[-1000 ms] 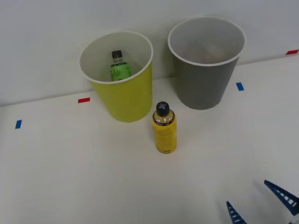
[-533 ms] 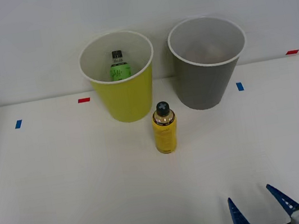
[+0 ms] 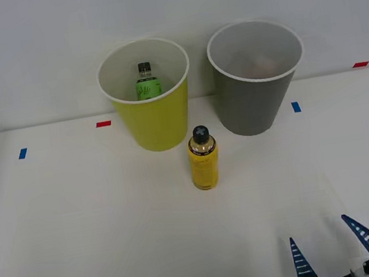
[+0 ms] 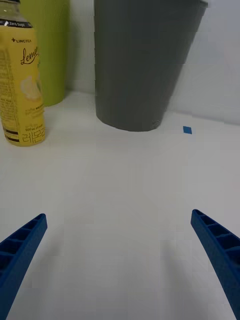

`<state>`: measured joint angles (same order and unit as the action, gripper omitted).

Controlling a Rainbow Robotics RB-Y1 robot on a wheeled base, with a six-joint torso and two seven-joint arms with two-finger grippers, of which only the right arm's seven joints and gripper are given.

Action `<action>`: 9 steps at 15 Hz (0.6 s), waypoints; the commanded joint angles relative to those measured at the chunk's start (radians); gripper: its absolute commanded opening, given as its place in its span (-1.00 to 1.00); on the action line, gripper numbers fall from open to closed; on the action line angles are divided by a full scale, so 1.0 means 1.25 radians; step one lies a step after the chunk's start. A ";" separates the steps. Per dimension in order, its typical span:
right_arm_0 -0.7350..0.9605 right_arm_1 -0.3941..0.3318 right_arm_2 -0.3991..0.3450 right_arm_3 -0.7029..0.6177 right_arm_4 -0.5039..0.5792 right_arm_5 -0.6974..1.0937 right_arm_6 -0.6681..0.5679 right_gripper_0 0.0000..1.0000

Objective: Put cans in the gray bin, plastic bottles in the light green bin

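White worktop (image 3: 80, 232): our right hand (image 3: 334, 255) is spread, empty, near its front edge. Yellow bottle (image 3: 203, 159) stands between light green bin (image 3: 153, 119) and gray bin (image 3: 257, 99). Next: reach, grasp its body.

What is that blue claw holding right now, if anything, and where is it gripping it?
Nothing. The right gripper is open and empty above the bare table, with the yellow bottle standing apart from it, untouched.
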<state>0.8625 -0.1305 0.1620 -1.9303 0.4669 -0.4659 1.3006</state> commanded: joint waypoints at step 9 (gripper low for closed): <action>-0.043 0.058 -0.061 0.161 -0.043 -0.246 -0.069 1.00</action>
<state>0.8072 -0.0586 0.1049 -1.7290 0.3713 -0.7499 1.2720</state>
